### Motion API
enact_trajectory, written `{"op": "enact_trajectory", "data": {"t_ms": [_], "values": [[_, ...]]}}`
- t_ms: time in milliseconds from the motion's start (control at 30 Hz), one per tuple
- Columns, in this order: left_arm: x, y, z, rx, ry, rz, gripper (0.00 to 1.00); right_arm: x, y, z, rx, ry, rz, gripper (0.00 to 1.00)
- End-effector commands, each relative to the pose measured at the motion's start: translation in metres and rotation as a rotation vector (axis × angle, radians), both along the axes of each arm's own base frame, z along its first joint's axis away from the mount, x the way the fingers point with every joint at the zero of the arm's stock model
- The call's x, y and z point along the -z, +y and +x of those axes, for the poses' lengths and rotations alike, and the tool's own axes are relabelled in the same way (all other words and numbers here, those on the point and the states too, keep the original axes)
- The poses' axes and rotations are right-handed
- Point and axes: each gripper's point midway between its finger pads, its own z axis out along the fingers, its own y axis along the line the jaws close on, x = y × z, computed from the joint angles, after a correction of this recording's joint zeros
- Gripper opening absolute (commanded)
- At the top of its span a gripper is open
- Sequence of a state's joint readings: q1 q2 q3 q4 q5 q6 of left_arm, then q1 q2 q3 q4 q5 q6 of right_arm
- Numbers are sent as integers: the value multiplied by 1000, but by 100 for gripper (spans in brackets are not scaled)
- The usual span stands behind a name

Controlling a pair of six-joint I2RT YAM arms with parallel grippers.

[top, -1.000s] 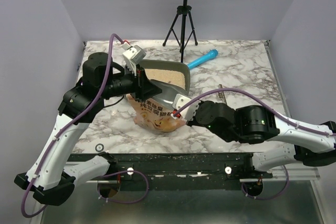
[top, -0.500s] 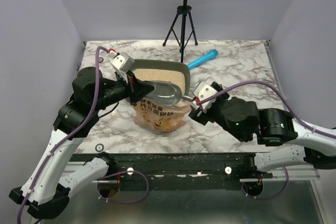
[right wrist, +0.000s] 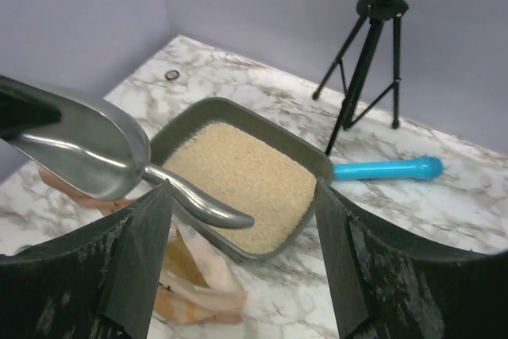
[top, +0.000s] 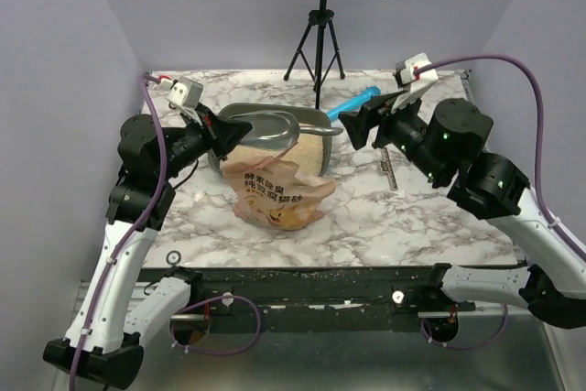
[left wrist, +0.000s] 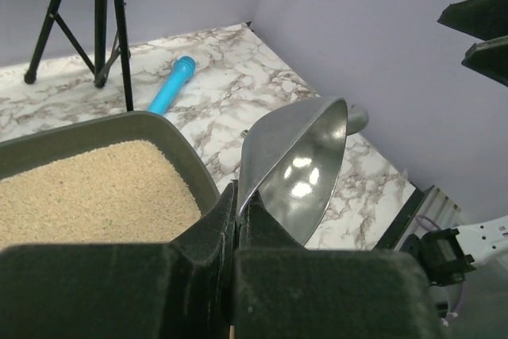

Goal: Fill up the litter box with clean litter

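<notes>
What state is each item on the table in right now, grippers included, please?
litter box: sitting flat, holding litter
clean litter: spread as a layer across the box floor
scoop: held above the box, looks empty
left gripper: shut on the scoop's rim
right gripper: open, holding nothing
bag: crumpled, lying before the box
blue tube: lying beside the box

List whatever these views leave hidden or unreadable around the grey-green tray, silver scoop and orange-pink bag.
- Top view: the silver metal scoop and left gripper cover the left part of the dark grey-green plastic litter box. The orange-pink crinkly bag overlaps its near rim.
- Top view: the bag's own folds hide what is inside it.
- Top view: a thin dark item right of the box is too small to identify.
</notes>
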State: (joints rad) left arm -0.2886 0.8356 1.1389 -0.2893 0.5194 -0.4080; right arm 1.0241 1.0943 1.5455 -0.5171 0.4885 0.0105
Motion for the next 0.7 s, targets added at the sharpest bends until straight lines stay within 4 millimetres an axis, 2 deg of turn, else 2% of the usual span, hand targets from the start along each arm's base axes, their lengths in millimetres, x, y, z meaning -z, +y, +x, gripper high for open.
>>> {"op": "enact_trajectory", "data": {"t_ms": [0, 133, 233, 333, 500, 667], "values": [[-20, -3, 5, 114, -49, -118, 0, -9, 27, 10, -229, 103, 213, 79], [-28, 1, 7, 183, -47, -193, 0, 17, 21, 28, -341, 158, 290, 79], [-27, 5, 12, 195, -53, -220, 0, 32, 18, 29, -455, 211, 369, 80], [-23, 3, 14, 230, -27, -252, 0, 44, 23, 29, -555, 244, 366, 80], [-10, 2, 20, 236, 8, -268, 0, 39, 34, 6, -738, 197, 405, 81], [-8, 2, 23, 237, 6, -286, 0, 42, 40, 7, -780, 232, 409, 81]]}}
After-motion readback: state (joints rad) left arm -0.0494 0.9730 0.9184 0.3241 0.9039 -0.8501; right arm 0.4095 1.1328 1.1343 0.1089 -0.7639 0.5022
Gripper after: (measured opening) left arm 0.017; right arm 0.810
